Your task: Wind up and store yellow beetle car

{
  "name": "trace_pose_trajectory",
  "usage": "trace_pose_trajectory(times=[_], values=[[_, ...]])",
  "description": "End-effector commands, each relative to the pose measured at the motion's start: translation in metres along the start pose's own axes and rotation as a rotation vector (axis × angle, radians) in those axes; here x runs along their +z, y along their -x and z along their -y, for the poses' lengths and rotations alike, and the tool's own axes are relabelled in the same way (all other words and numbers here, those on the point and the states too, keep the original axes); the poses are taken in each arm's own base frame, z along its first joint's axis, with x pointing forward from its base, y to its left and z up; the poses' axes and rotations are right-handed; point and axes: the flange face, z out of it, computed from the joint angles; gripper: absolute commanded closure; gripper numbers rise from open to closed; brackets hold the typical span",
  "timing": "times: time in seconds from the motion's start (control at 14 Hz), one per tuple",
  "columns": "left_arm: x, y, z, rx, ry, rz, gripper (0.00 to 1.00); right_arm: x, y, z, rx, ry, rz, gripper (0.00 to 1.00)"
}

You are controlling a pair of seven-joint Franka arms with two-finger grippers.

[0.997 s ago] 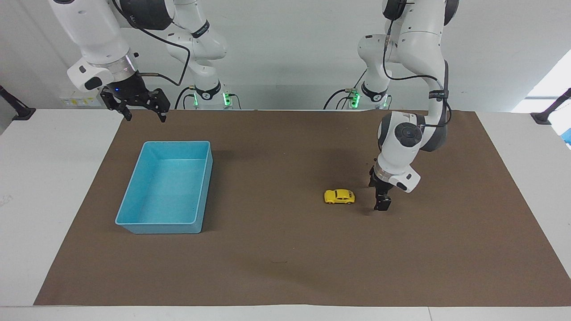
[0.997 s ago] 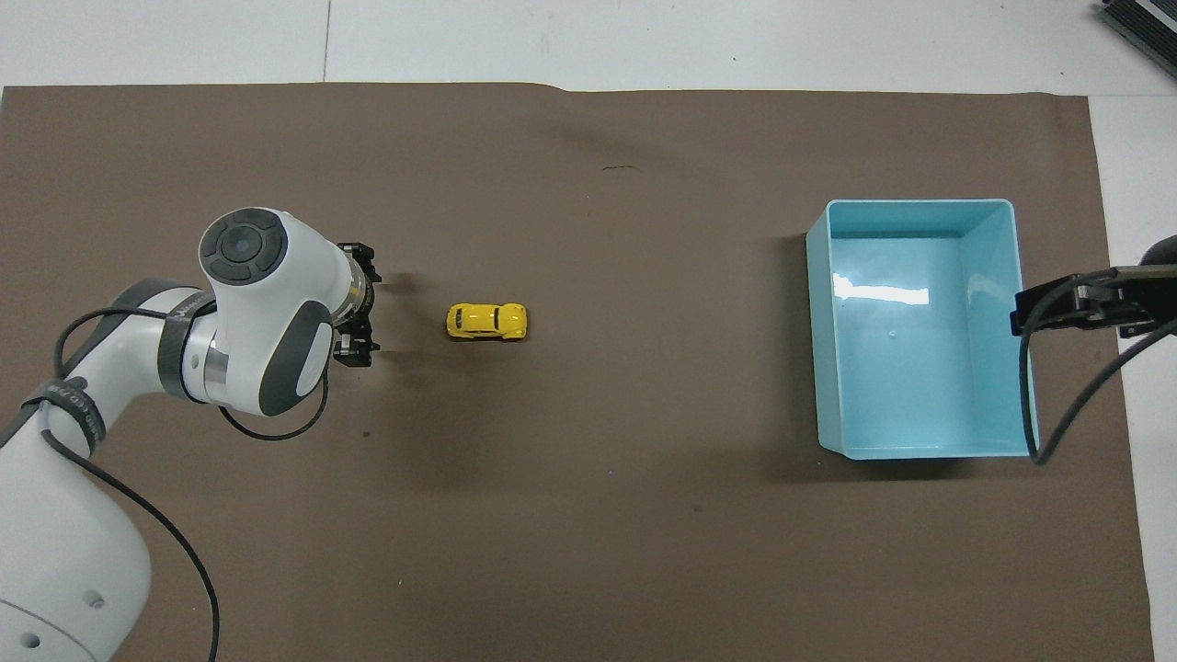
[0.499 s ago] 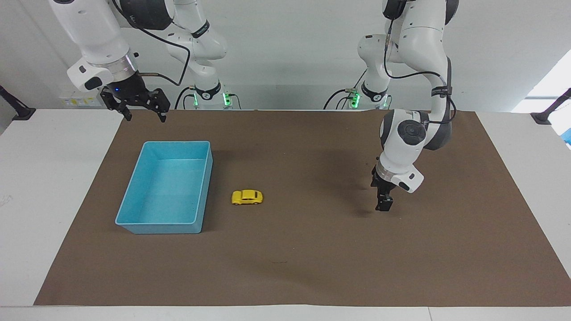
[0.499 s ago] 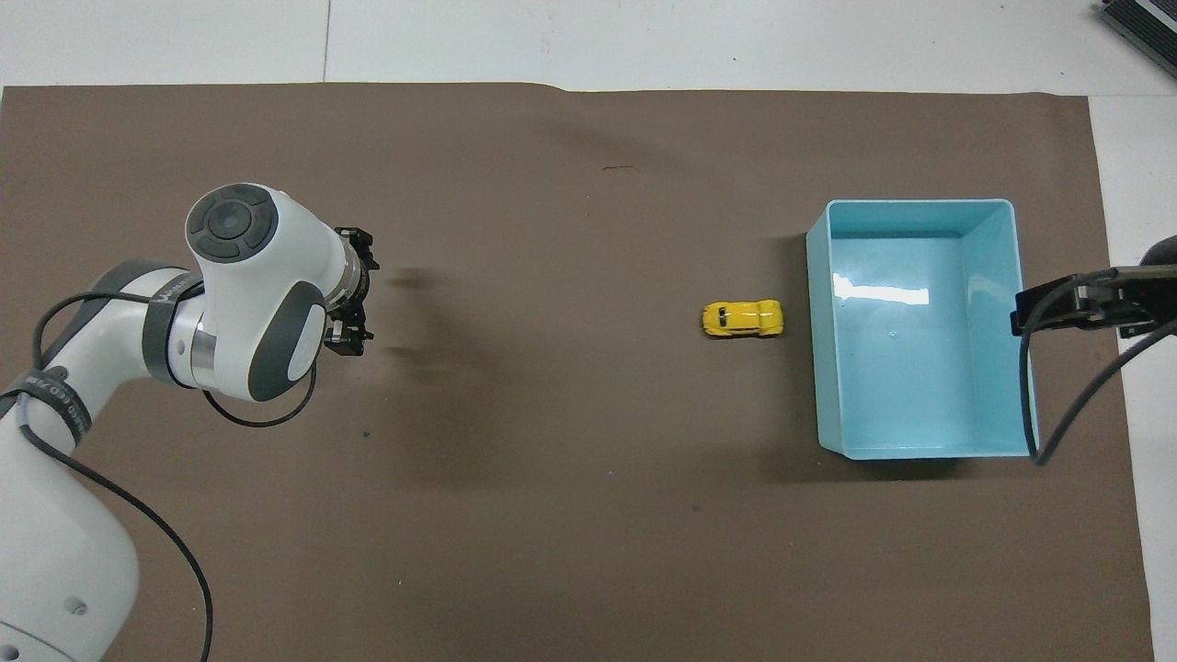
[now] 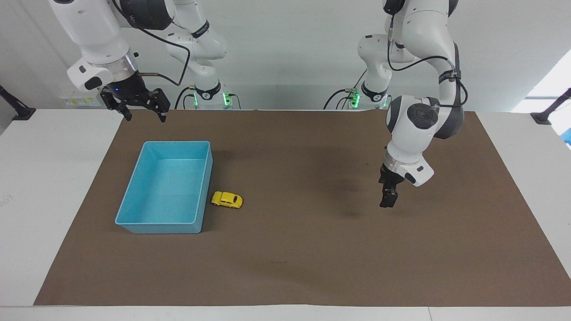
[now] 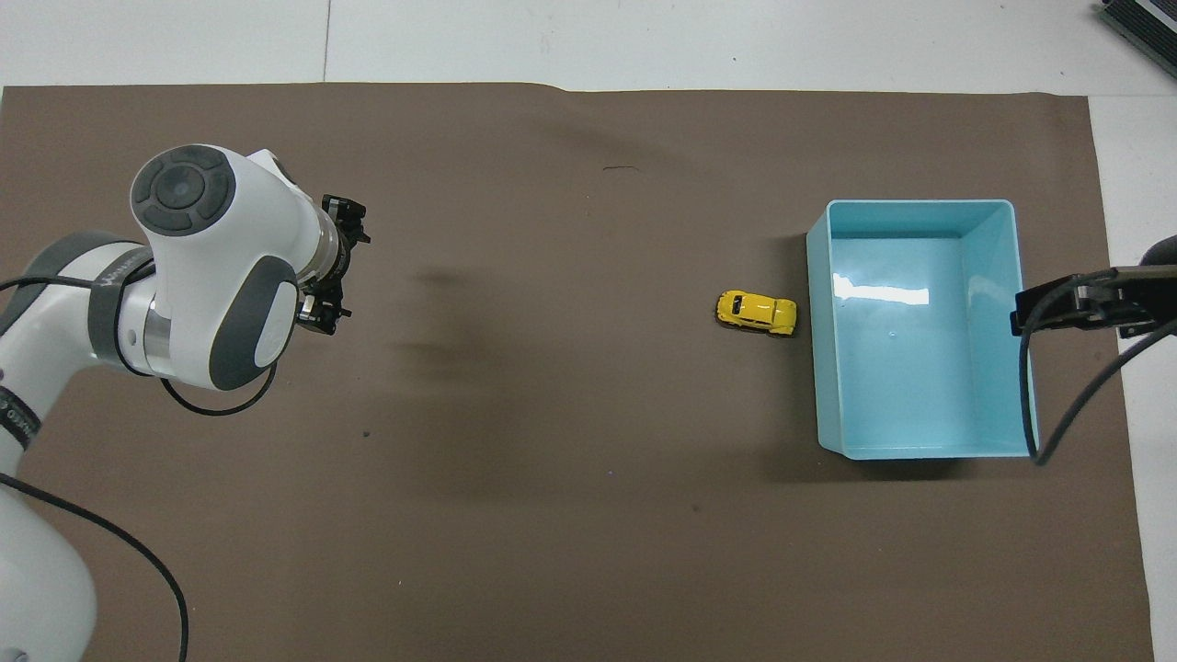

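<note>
- yellow beetle car (image 5: 227, 199) sits on the brown mat (image 5: 285, 249), on its wheels, just beside the long wall of the blue bin (image 5: 203, 187) that faces the left arm's end of the table. Slightly skewed to that wall. Outside the bin, nothing gripping it.
- Overhead view shows a thin dark gap between the car (image 6: 757, 312) and the bin wall (image 6: 813, 303), so near but apart. In the facing view the two look almost touching; can't separate them there.
- Bin interior reads bare in both views; overhead view adds a glare patch on the bin floor.
- left gripper (image 5: 388, 200) hangs above bare mat at the left arm's end, well apart from the car, holding nothing. Facing view shows it edge-on, pointing down, clear of the mat with its shadow below. Fingers look spread in the overhead view (image 6: 333, 267), where the big wrist joint covers most of the tool.
- right gripper (image 5: 142, 113) is up in the air over the mat edge by the bin's robot-side end, jaws wide, empty. Right arm waits there.
- Overhead view gives only a dark piece of the right arm's tool and its cable over the bin's rim (image 6: 1067, 308); fingertips not visible there. Facing view is the only one showing both fingers.
</note>
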Motion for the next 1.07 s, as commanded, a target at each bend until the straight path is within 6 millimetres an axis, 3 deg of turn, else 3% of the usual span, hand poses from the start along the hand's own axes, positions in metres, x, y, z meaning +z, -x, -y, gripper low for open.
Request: trace_pose_trajectory(times=[0.0, 0.36, 1.0], values=[[-0.027, -0.003, 0.004, 0.114, -0.001, -0.011, 0.00, -0.002, 0.007, -0.002, -0.028, -0.020, 0.006, 0.00], [-0.078, -0.013, 0.013, 0.429, 0.054, -0.039, 0.00, -0.002, 0.007, -0.002, -0.028, -0.019, 0.005, 0.00], [-0.111, -0.041, 0.040, 1.029, -0.017, -0.031, 0.00, -0.008, 0.008, -0.001, -0.003, -0.020, -0.006, 0.00]])
